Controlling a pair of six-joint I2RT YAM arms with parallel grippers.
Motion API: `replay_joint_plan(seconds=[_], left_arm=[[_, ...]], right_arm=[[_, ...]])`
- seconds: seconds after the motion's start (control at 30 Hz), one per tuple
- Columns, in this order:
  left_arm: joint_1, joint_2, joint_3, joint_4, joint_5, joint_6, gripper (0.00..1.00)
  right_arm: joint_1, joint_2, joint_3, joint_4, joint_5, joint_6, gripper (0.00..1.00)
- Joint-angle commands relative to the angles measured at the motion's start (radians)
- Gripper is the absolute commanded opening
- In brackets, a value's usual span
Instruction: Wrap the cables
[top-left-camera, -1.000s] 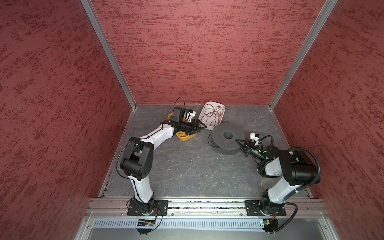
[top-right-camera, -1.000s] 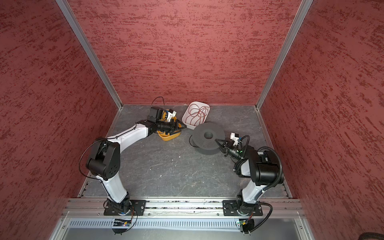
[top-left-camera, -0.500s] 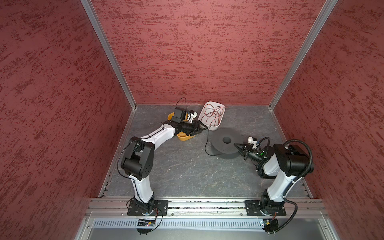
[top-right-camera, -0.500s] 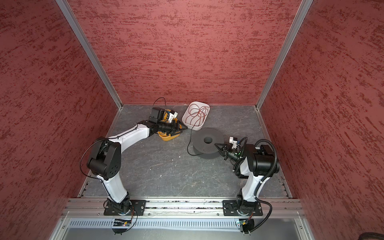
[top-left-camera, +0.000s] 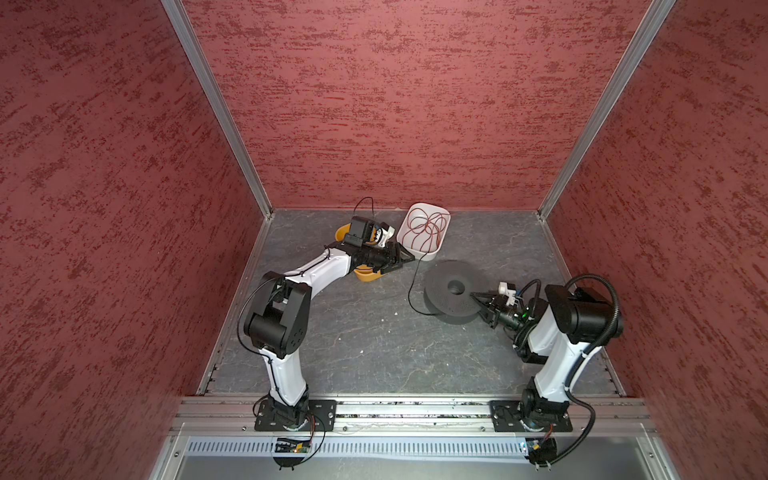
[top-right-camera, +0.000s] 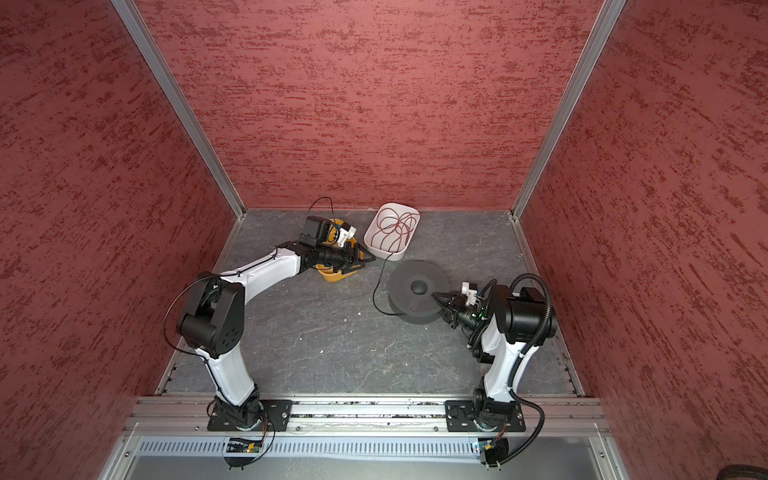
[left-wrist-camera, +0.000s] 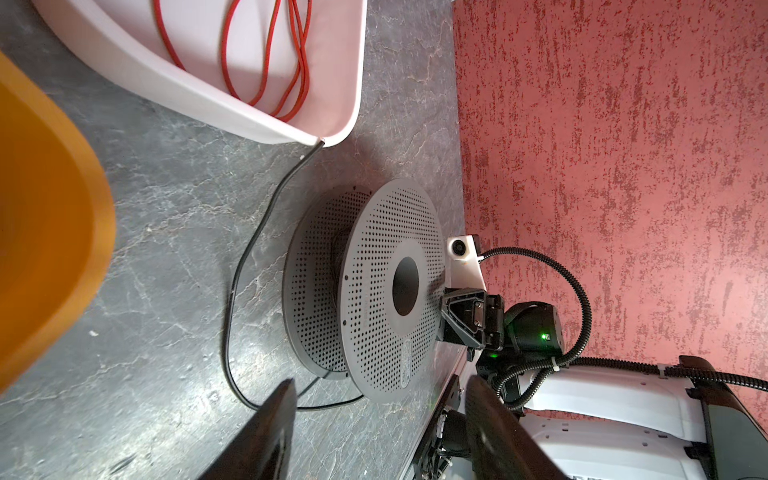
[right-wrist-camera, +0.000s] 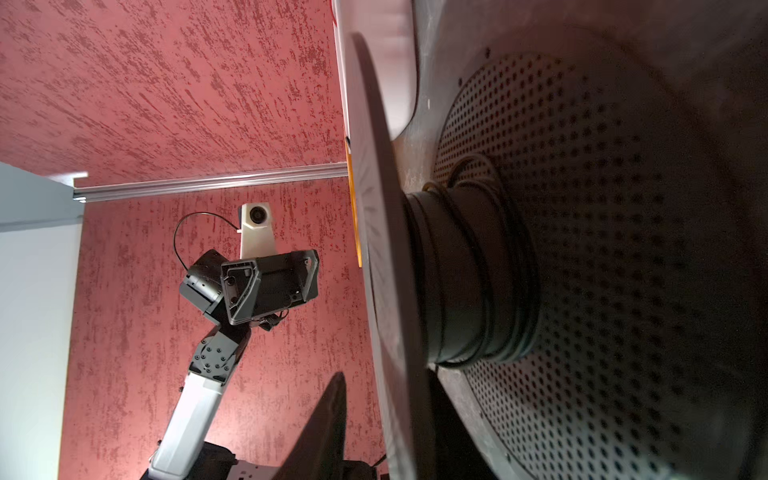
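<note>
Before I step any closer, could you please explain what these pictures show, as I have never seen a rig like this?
The left arm and the right arm are robots bolted to a rail at the table's near edge; each ends in a two-fingered gripper. Two pictures look down from overhead and are nearly identical; the other two come from cameras on the arms' wrists. On the grey table sit a dark perforated reel, a white tray of loose red wire, and a yellow tray partly under the left arm. A thin black wire runs from the white tray's rim to the reel, where a few turns circle the core. The left gripper is open and empty. The right gripper has its jaws parted astride the rim of the reel's top disc, apparently gripping nothing.
</note>
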Motion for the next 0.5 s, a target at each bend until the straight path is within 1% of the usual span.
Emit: replay_joint_plan(seconds=[0.0, 0.1, 0.27, 0.33, 0.47], left_arm=[[-0.006, 0.015, 0.029, -0.021, -0.017, 0.029, 0.65], [-0.007, 0.013, 0.035, -0.034, -0.022, 0.036, 0.65], [-0.007, 0.010, 0.035, -0.053, -0.034, 0.048, 0.65], [-0.007, 0.014, 0.030, -0.053, -0.039, 0.048, 0.65], [-0.009, 0.020, 0.025, -0.059, -0.043, 0.052, 0.65]], right_arm=[[-0.012, -0.022, -0.008, 0.009, 0.012, -0.066, 0.43], [-0.019, -0.079, -0.006, -0.125, 0.033, -0.133, 0.48], [-0.046, -0.229, 0.003, -0.431, 0.092, -0.274, 0.55], [-0.053, -0.299, 0.014, -0.585, 0.126, -0.339, 0.61], [-0.060, -0.423, 0.042, -0.821, 0.193, -0.438, 0.69]])
